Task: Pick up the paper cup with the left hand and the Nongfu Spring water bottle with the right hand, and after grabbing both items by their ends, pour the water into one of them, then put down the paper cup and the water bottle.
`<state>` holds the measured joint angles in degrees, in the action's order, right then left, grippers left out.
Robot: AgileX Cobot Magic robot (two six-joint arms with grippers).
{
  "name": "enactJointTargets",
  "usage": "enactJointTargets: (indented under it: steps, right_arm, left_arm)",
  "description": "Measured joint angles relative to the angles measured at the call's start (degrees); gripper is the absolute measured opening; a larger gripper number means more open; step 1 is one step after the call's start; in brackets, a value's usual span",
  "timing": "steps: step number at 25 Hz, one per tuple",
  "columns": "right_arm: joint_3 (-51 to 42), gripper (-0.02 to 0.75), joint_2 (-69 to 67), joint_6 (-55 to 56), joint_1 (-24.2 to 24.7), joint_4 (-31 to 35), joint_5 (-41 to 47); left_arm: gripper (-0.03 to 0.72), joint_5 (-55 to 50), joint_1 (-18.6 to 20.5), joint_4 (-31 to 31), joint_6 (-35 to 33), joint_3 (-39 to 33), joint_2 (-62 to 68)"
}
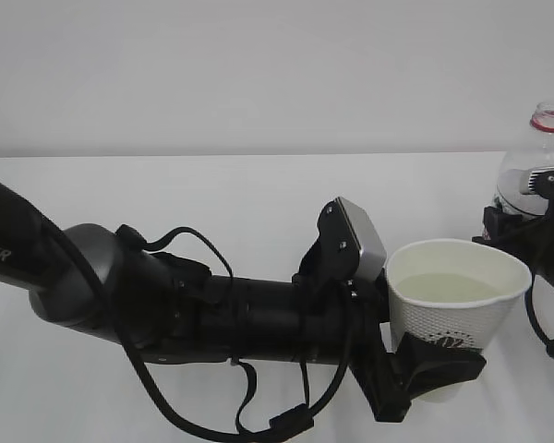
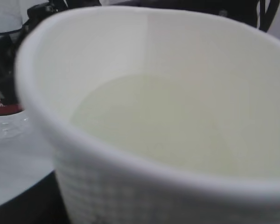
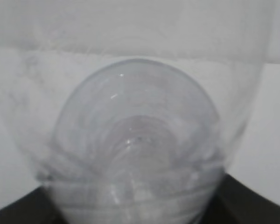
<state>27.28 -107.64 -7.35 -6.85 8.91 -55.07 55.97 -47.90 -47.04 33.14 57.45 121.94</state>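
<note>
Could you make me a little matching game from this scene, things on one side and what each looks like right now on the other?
Things:
1. paper cup
2. Nongfu Spring water bottle
3. left hand
4. water

States:
A. upright, cap off, red neck ring
B. pale liquid sitting in the cup
C. black, clamped around the cup's lower part
D. white, upright, partly filled

Pairs: 1-D, 2-A, 3-C, 4-B

Matt embossed paper cup; clear glossy plastic bottle.

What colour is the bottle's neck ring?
Red, on the bottle; clearest in the exterior view.
</note>
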Motion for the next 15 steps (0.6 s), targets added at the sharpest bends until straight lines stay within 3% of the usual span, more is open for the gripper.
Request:
enactJointTargets:
  steps: [15]
  right_arm:
    - [-0.24,0.413,0.0,6.58,0.0,-2.99,0.57]
  left_arm:
    - [0.51,0.0,0.0,0.0,0.0,0.0,0.0]
